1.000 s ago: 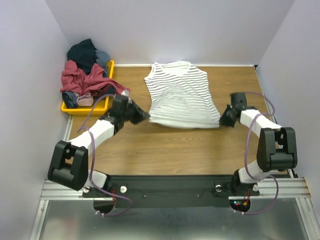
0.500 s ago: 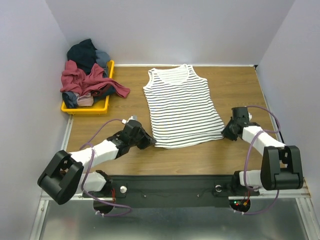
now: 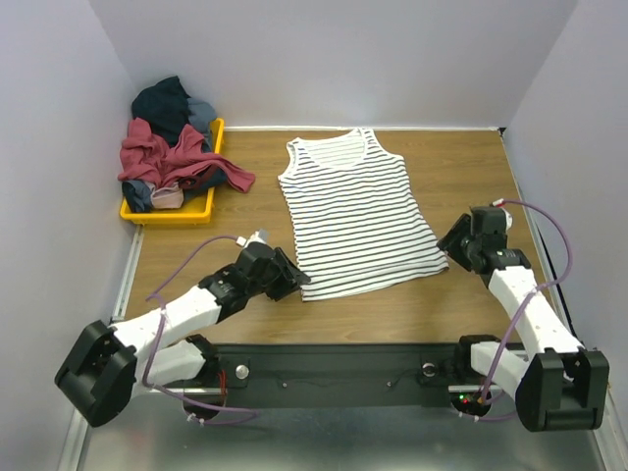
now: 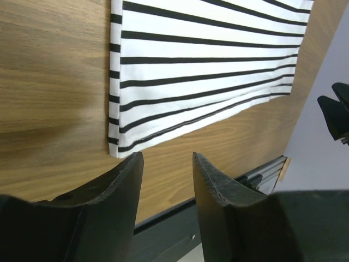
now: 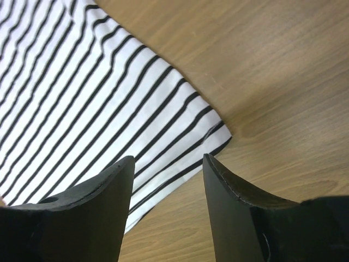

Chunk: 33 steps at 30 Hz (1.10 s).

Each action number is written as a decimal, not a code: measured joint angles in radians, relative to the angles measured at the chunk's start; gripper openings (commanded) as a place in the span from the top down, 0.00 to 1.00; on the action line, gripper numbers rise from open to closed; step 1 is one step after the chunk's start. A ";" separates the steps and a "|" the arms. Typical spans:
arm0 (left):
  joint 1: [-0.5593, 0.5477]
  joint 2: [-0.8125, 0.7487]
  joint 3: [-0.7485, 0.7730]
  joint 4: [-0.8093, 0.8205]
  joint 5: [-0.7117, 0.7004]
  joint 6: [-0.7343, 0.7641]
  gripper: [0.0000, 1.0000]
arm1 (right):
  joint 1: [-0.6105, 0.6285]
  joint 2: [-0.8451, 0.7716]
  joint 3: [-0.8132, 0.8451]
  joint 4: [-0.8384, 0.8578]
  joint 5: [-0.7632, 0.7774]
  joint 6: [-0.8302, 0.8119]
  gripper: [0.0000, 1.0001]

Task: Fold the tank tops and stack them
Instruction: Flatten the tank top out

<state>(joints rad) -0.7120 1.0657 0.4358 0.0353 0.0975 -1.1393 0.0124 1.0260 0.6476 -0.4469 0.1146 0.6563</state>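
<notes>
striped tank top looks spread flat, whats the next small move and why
The white tank top with thin dark stripes lies flat on the wooden table. The left gripper and right gripper sit open just off its bottom corners, holding nothing. So probably slide each onto its hem corner and pinch, ready to fold the hem toward the neckline.

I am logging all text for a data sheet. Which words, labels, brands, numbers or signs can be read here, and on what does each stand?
None can be read.
White cloth tank top with thin dark stripes: stripes only, no print or tag visible.
Yellow plastic tray and the heap of clothes in it: no lettering.
Black left gripper and black right gripper: no legible marking.
</notes>
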 measured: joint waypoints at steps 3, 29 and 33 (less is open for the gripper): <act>0.000 -0.078 0.000 -0.041 -0.014 0.025 0.47 | 0.000 -0.012 0.008 0.000 -0.026 -0.007 0.44; 0.287 0.374 0.321 -0.039 -0.011 0.211 0.87 | 0.001 0.277 -0.040 0.089 0.106 0.011 0.52; 0.335 0.378 0.346 -0.026 0.005 0.215 0.78 | -0.013 0.312 -0.014 0.101 0.124 0.013 0.53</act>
<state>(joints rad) -0.3771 1.4437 0.7815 0.0097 0.1020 -0.9241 -0.0010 1.3380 0.6338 -0.3454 0.2390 0.6693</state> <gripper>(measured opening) 0.137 0.477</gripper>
